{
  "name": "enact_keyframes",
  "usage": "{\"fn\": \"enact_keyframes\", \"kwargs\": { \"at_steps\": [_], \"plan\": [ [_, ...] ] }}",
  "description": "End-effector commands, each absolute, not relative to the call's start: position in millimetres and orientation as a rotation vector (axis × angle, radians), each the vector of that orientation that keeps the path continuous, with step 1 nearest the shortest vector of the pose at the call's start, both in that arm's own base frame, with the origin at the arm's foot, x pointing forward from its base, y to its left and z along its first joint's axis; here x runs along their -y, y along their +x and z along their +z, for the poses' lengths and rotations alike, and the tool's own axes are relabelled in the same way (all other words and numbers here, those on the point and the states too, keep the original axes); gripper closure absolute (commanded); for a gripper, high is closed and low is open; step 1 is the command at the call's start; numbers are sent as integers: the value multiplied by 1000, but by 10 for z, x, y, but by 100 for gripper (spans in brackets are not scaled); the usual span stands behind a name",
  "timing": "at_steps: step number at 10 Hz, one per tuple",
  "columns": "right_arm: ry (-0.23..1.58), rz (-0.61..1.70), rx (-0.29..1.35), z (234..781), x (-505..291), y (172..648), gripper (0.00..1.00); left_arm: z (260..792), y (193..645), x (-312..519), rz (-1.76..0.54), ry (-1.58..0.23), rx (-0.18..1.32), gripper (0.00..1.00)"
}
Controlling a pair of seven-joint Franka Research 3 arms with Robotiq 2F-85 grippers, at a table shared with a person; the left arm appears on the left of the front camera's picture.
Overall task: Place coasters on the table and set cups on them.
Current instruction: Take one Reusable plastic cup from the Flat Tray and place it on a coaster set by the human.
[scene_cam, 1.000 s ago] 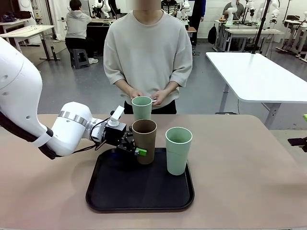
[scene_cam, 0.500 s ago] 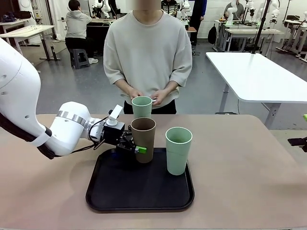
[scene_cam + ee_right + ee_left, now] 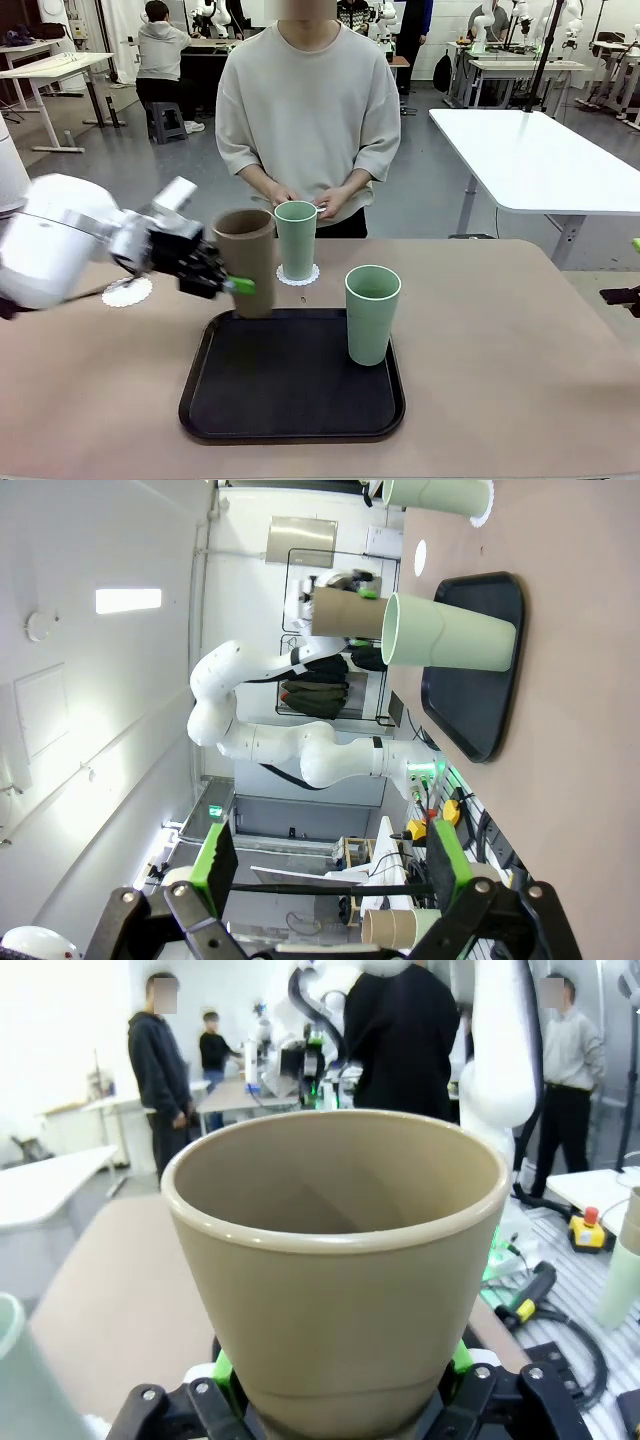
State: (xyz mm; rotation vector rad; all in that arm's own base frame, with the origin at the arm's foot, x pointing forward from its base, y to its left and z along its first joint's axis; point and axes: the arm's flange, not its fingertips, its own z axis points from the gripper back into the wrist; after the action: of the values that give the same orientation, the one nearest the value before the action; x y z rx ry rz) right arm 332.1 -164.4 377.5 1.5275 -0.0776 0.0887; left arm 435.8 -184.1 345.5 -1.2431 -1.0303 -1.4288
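Front view: the left gripper (image 3: 232, 283), black with green pads, is clamped on the lower part of the brown tapered plastic tumbler (image 3: 245, 262). It holds the tumbler slightly tilted at the far left corner of the black rectangular tray (image 3: 293, 385). The tumbler's base clears the tray's rim.

Just to the tumbler's right, a pale mint green tumbler (image 3: 296, 240) stands upright on a white lacy paper doily (image 3: 298, 276) on the beige table (image 3: 520, 360), just beyond the tray's far edge. A second white doily (image 3: 127, 291) lies bare on the table, partly hidden behind the left arm. Another mint green tumbler (image 3: 372, 314) stands upright on the tray near its far right side. The person at the far side holds both hands (image 3: 303, 201) together at the waist, behind the mint tumbler on the doily.

In the left wrist view, the brown tumbler (image 3: 340, 1250) sits between the green pads (image 3: 224, 1368), which press on its sides near the base.

In the right wrist view, the right gripper (image 3: 330, 865) stands with its jaws wide apart and nothing between them, well away from the tray (image 3: 480, 680).
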Motion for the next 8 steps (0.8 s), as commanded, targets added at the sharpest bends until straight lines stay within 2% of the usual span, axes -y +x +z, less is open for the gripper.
{"fn": "enact_keyframes", "kwargs": {
  "at_steps": [1, 5, 8],
  "plan": [
    [1539, 94, 83, 3794, 1644, 3324, 0, 3870, 4327, 1293, -1363, -1226, 1052, 100],
    [1539, 94, 83, 3794, 1644, 3324, 0, 4021, 4381, 493, -1276, -1226, 1105, 100],
    [1539, 94, 83, 3794, 1644, 3324, 0, 3945, 4296, 293, -1243, -1222, 1151, 100]
  ]
}}
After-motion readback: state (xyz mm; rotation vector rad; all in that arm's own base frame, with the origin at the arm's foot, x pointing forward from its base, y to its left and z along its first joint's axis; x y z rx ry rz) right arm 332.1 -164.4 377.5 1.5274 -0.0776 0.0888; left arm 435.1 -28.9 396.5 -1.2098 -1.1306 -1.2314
